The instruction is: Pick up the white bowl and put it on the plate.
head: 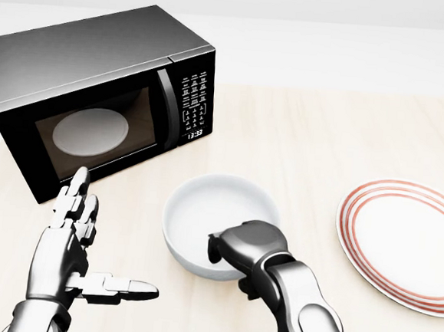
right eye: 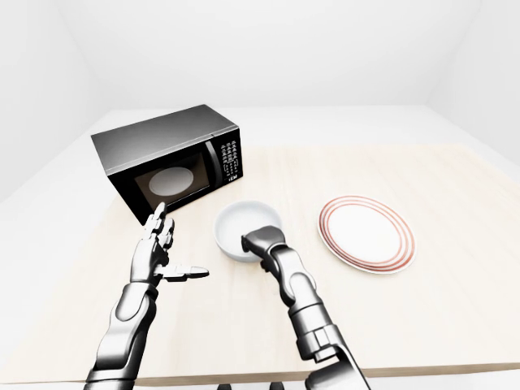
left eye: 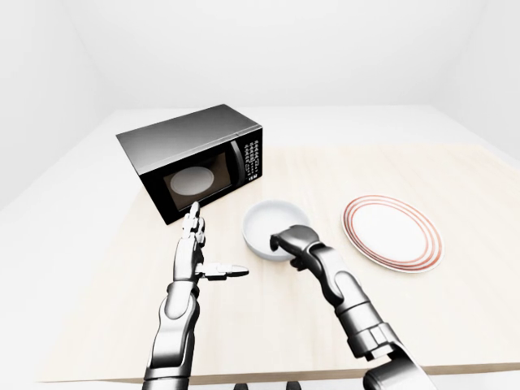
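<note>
The white bowl [head: 214, 211] sits on the wooden table [head: 324, 136] in the middle of the head view. My right hand [head: 238, 256] is curled over the bowl's near rim, its fingers closed round the rim. The plate [head: 408, 242], white with red rings, lies on the table to the right of the bowl, apart from it. My left hand [head: 84, 259] is open and empty, fingers spread, to the left of the bowl, just below the microwave.
A black microwave [head: 104, 103] with its door shut stands at the upper left of the table. The table's near edge [left eye: 268, 375] runs along the bottom of the left-eye view.
</note>
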### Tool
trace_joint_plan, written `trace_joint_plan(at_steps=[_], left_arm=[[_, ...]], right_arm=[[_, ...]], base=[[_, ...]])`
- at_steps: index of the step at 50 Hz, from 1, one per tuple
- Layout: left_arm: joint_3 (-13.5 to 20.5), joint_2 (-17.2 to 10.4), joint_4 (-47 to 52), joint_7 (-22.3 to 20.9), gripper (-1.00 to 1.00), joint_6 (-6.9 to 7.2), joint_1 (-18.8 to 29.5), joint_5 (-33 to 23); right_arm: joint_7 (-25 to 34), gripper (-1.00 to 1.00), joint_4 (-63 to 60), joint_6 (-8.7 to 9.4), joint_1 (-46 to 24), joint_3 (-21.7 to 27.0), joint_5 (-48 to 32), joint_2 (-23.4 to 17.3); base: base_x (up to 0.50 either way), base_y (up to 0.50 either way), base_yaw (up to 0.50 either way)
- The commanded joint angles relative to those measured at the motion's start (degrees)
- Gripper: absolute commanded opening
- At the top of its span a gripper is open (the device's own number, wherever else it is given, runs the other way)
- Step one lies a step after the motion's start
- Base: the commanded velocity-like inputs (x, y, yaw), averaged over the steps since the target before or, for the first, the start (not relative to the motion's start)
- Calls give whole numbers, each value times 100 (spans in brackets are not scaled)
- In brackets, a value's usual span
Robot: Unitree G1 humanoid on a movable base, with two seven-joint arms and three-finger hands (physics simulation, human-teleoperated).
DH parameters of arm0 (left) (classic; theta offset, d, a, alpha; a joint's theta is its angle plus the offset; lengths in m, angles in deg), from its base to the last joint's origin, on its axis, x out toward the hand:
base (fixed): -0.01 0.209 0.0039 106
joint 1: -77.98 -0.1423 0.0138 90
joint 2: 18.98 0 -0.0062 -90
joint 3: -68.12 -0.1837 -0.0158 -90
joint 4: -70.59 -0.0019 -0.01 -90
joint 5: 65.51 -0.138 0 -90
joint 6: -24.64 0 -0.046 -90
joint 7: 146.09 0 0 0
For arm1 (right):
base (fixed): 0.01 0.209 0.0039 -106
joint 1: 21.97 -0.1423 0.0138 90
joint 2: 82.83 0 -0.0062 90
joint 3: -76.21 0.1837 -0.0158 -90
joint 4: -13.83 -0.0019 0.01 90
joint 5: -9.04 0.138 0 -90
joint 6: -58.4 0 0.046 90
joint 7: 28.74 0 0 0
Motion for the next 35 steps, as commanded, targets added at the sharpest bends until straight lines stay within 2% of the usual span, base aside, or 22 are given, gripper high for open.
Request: trace_joint_plan(at_steps=[1, 9, 20, 29, 35], left_arm=[[0, 0, 0, 1, 100, 0, 0, 0], [0, -1, -1, 0, 100, -3, 0, -1], [0, -1, -1, -2, 100, 0, 1, -1], [0, -1, -1, 0, 100, -1, 0, -1], [0, 0, -1, -1, 100, -1, 0, 0]], right_arm=[[107, -100, 6, -1, 56, -30, 0, -1], [76, -100, -134, -1, -4, 9, 32, 12], [-485, -100, -539, -1, -251, 138, 62, 10], [-323, -100, -1308, -1, -430, 296, 337, -30], [-362, -100, -1402, -1, -432, 308, 384, -56]], base=[[0, 0, 0], [0, 0, 0], [0, 0, 0], [0, 0, 0], [0, 0, 0]])
